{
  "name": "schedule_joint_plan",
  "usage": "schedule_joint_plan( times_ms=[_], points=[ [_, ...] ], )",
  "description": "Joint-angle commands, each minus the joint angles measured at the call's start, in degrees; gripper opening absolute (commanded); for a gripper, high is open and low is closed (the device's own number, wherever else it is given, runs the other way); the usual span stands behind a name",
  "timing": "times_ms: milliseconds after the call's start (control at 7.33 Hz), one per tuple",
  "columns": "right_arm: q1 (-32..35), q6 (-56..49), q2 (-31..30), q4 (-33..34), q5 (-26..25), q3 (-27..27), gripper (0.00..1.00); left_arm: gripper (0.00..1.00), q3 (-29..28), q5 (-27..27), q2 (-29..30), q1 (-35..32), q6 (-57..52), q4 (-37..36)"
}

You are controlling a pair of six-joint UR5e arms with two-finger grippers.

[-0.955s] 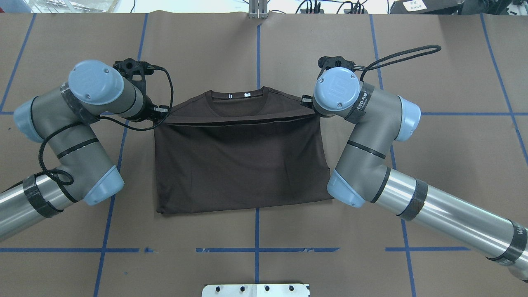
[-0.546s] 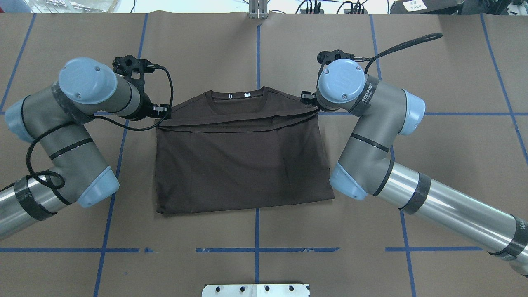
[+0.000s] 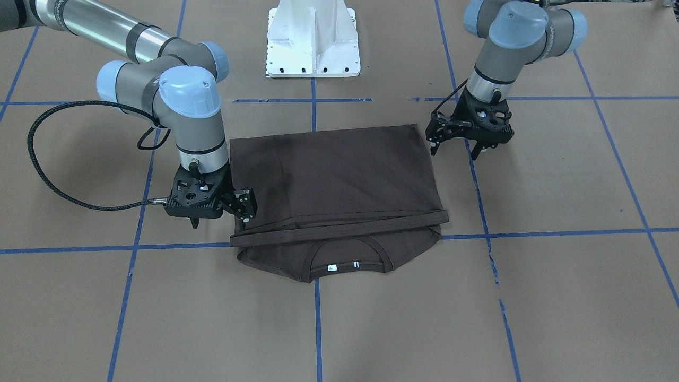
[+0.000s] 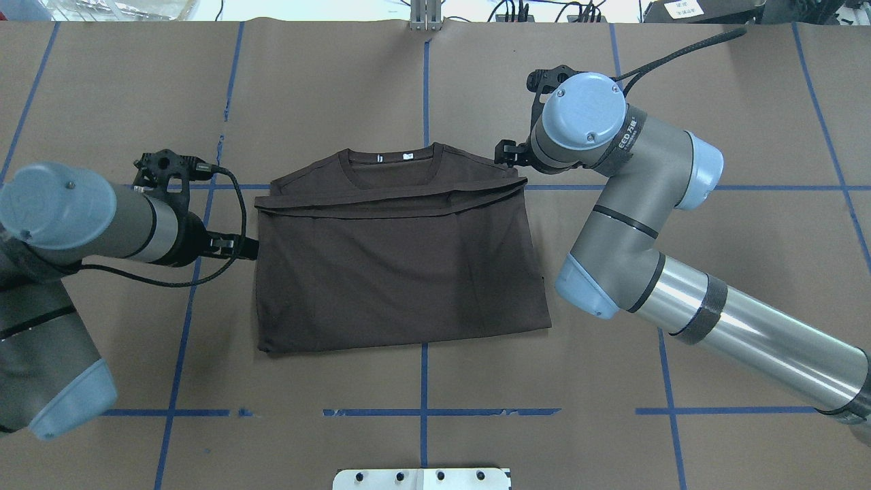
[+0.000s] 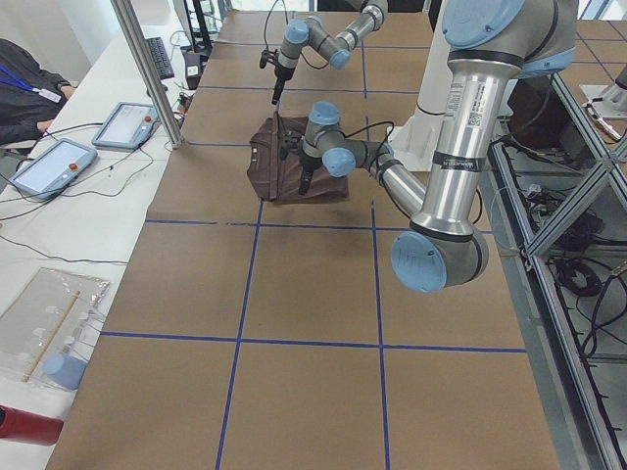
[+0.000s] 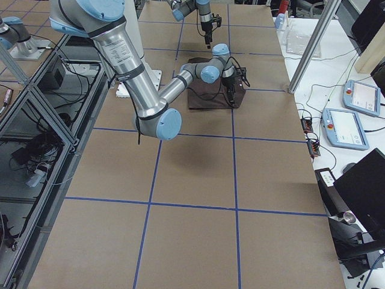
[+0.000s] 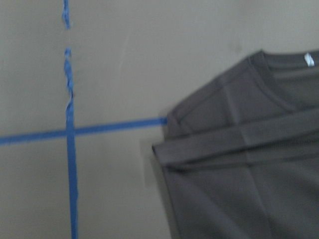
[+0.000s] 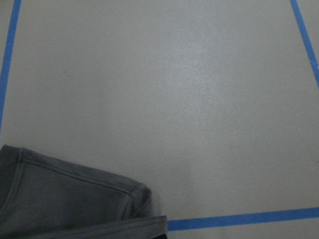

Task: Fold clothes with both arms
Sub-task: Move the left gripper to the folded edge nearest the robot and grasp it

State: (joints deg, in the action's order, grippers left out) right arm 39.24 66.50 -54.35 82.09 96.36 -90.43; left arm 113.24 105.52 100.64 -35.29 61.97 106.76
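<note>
2 grippers hang over the table [image 4: 680, 102], and you can see both with their fingers spread apart, gripping nothing. The left gripper [image 3: 454, 147] points down just off the left edge of the T-shirt [image 4: 401, 272], apart from the cloth. The right gripper [image 3: 218, 216] points down at the shirt's far right corner. 1 of its fingers [image 3: 245, 208] sits right by the end of the folded hem [image 4: 391, 201], and you cannot tell whether it touches.

The dark brown shirt lies flat in the middle of the brown paper, folded once. Its hem has been laid across the chest and runs left to right just short of the collar [image 4: 391, 167]. The collar and 2 white neck tags [image 4: 407, 156] are uncovered at the far edge. The fold line is at the near edge, towards the white pedestal base [image 3: 313, 42].

Blue tape lines [image 4: 423, 88] cross the paper in a grid, and 1 passes under the shirt along its centre.

Your left wrist view is blurred but shows the far left corner, with shoulder, hem band and collar. Your right wrist view catches only a shoulder corner low at its left.
</note>
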Motion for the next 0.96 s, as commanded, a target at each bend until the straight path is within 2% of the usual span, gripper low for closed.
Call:
schedule_joint_plan(
  times_ms=[0,136,273,819],
  points=[
    [-0.04,-0.06,-0.05,0.0,-0.03,-0.18,1.0,0.72,1.02,-3.36,-1.32,8.18,10.23,1.34],
    [0.05,-0.06,-0.05,0.0,-0.03,-0.27,1.0,0.58,0.32,-4.26,-1.32,11.52,13.58,1.69],
    [0.05,-0.06,-0.14,0.0,-0.03,-0.27,1.0,0.54,0.23,-4.79,-1.32,12.25,14.05,1.7],
    [-0.04,-0.14,-0.32,0.0,-0.03,-0.18,1.0,0.51,-1.09,-4.88,-1.32,13.4,14.14,1.61]
  ],
)
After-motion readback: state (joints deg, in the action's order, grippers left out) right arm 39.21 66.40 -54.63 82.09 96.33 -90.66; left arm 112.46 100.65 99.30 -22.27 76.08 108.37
